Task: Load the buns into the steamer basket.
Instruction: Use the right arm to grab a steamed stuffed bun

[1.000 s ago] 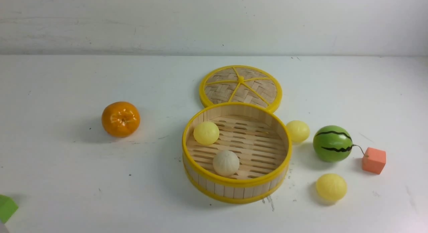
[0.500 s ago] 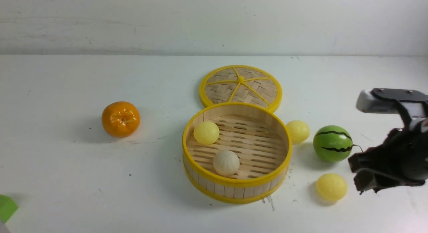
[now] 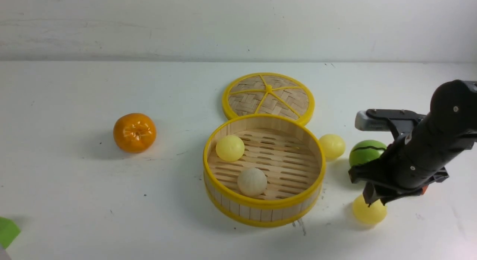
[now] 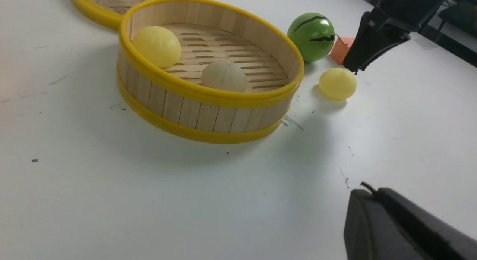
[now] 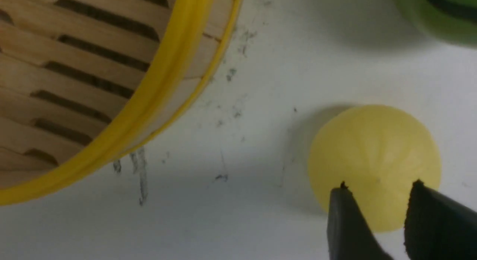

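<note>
Right gripper (image 5: 376, 185), part-open and empty, hovers over the lower-right bun (image 3: 372, 211), presumably to grasp it; 2 buns remain outside. Left gripper (image 4: 372, 189) is closed.

Your front view sits between the two arms, raised, looking forward and down over the table (image 3: 167, 215) to the wall (image 3: 238, 27); widest of the three. Your left wrist view looks from that arm across the table toward the robot's right, low and oblique, onto the outer side of the steamer basket (image 4: 223, 116), mid-range. Your right wrist view looks steeply down, closest in, with a yellow bun (image 5: 376, 159) large in frame. You get that bun, part of the basket and part of the watermelon (image 5: 447, 13) in all three. Front and left wrist also share the lid (image 3: 268, 88).
</note>
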`<act>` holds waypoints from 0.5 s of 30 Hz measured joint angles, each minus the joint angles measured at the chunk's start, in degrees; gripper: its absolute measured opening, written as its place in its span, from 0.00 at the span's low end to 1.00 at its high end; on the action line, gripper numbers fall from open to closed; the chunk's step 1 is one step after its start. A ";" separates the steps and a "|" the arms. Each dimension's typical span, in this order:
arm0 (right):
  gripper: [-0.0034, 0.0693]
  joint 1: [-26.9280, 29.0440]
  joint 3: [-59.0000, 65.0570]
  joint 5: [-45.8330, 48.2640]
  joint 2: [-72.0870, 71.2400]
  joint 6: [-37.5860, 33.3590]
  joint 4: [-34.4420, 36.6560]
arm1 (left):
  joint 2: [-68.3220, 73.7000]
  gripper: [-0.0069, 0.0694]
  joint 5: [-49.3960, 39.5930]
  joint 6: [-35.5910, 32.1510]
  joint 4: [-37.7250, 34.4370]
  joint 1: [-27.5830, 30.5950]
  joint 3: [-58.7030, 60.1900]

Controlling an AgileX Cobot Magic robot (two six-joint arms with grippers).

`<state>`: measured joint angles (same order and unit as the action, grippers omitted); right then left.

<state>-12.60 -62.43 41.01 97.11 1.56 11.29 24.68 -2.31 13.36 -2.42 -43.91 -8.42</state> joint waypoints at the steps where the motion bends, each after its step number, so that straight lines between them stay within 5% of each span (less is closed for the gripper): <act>1: 0.38 0.00 0.01 -1.25 0.11 0.06 -0.06 | 0.00 0.08 0.00 0.00 0.00 0.00 0.00; 15: 0.38 0.00 -0.06 -2.86 2.94 3.67 -4.99 | 0.00 0.09 0.00 0.00 0.00 0.00 0.00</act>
<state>-12.60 -62.48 38.15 100.04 5.23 6.30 24.68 -2.31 13.36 -2.42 -43.91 -8.42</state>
